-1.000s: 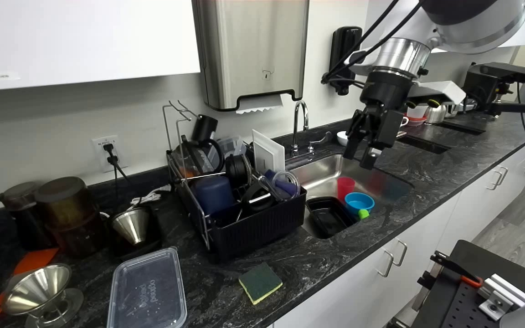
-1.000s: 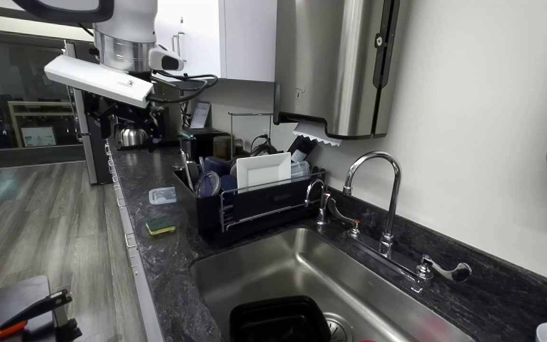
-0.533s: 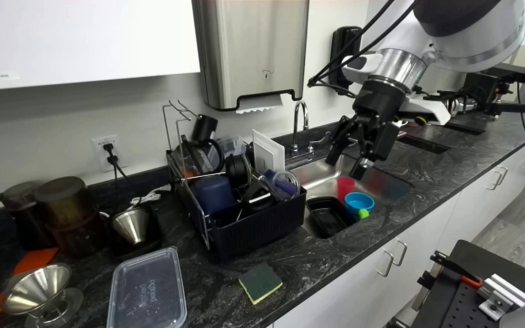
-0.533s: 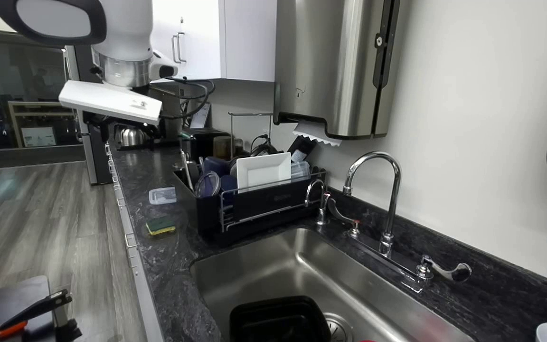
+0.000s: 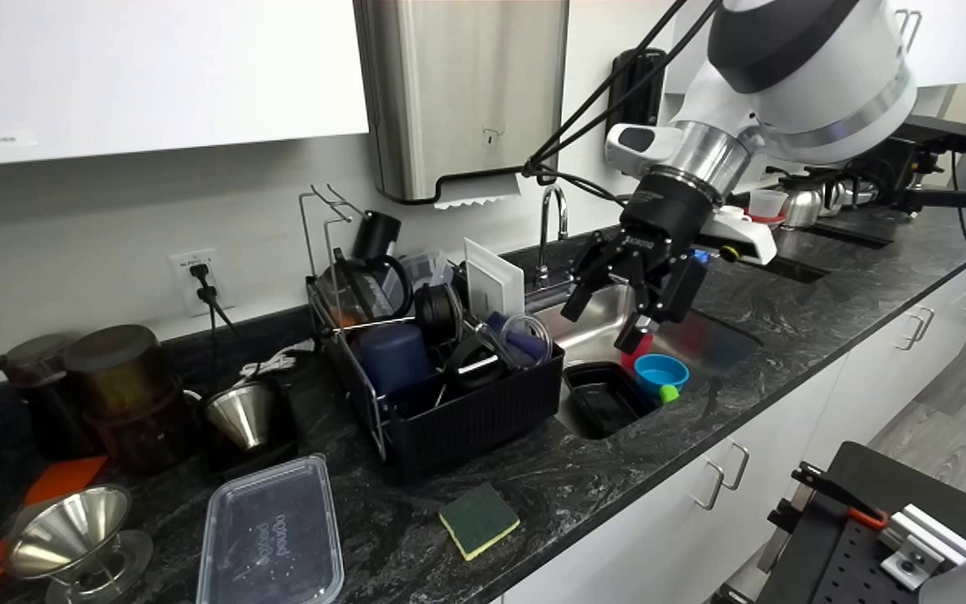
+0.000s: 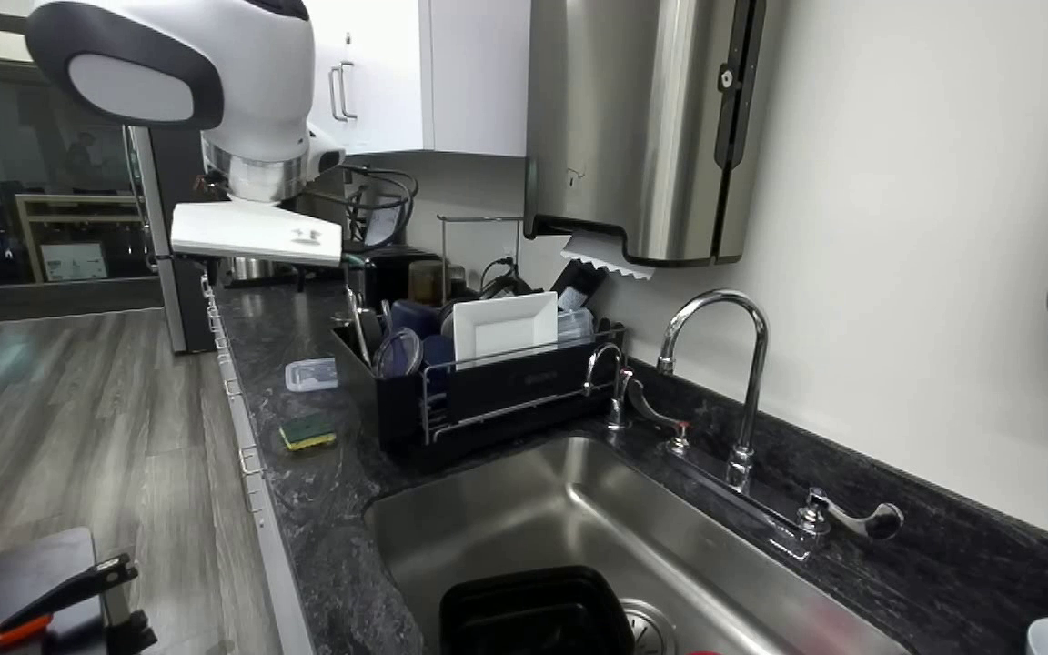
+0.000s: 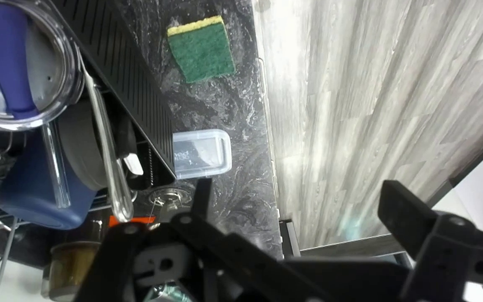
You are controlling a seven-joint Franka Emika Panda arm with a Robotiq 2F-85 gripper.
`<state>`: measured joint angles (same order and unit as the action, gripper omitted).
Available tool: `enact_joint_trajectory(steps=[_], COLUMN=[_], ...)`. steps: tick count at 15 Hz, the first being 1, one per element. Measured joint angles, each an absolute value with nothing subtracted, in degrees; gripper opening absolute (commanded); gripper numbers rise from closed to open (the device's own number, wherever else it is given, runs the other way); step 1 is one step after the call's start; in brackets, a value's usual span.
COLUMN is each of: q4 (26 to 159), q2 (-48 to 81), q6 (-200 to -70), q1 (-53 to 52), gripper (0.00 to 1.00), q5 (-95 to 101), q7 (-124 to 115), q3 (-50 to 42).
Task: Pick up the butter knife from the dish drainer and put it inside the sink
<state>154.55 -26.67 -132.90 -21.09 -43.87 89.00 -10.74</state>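
The hand (image 5: 600, 325), its fingers apart, is raised above the desk (image 5: 554, 503). Within the crowded dish drainer (image 5: 483, 424), a long metal utensil (image 7: 107, 144) sits beside a clear round lid (image 7: 48, 63) and dark-blue vessel (image 7: 27, 193); whether it is the butter knife cannot be told. A sponge (image 7: 203, 53) lies nearby; a black tray (image 6: 538, 608), red cup (image 5: 636, 356) and light-blue cup (image 5: 661, 372) occupy the sink (image 6: 451, 523).

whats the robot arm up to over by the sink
The robot arm is meant to move a butter knife from the dish drainer into the sink. Right now its end effector hangs in the air, open and holding nothing, so the pick has not happened yet. A silver utensil sits in the drainer, but I cannot tell whether it is the butter knife.
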Motion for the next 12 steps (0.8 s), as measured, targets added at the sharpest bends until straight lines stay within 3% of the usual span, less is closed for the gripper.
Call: enact_joint_trajectory(steps=[12], q4=[144.18], q2=[-12.33], q6=[-133.05], q1=[-16.15], gripper=[1.0], q5=[-54.75], q7=[110.02], q3=[-6.52])
